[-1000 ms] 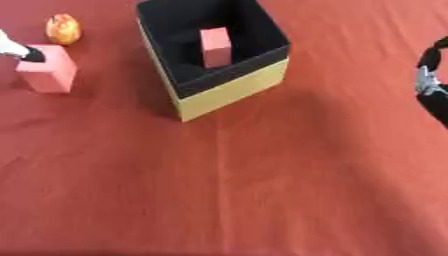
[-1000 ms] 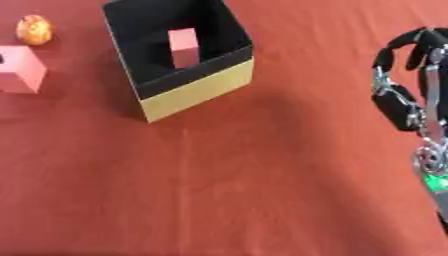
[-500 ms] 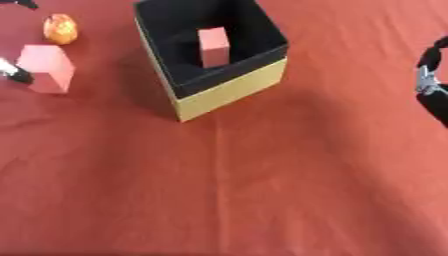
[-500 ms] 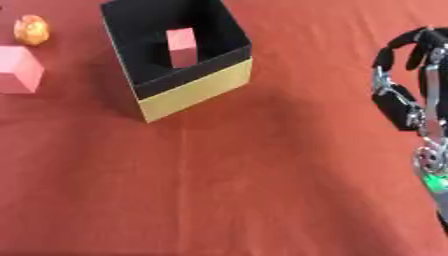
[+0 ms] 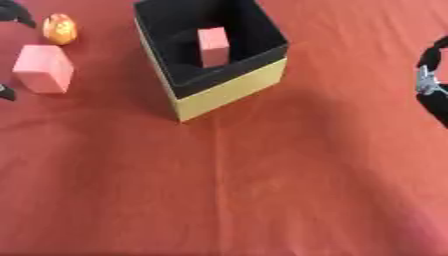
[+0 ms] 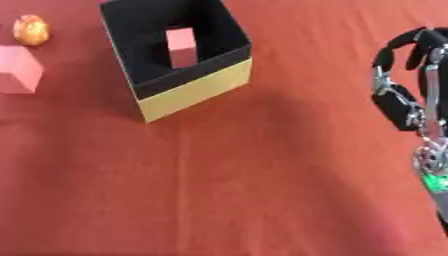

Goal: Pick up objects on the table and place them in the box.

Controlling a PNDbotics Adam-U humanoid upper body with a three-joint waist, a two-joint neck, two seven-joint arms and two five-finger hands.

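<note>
Red-covered worktop point(image 5: 262, 190), open black-and-yellow box point(image 5: 229, 90), pink block point(image 5: 42, 68) to its left, small orange object point(image 5: 59, 28) beyond the block

A red cloth-covered table point(image 5: 262, 190) carries an open box point(image 5: 229, 92), black inside with a tan outer wall, near its far edge. One pink block point(image 5: 213, 46) stands inside the box. A second pink block point(image 5: 42, 68) lies near the table's left edge, with a small orange object point(image 5: 59, 28) just beyond it. The left hand point(image 5: 10, 11) shows only as dark parts at the far left corner; the right hand point(image 5: 431, 85) shows at the right edge.
</note>
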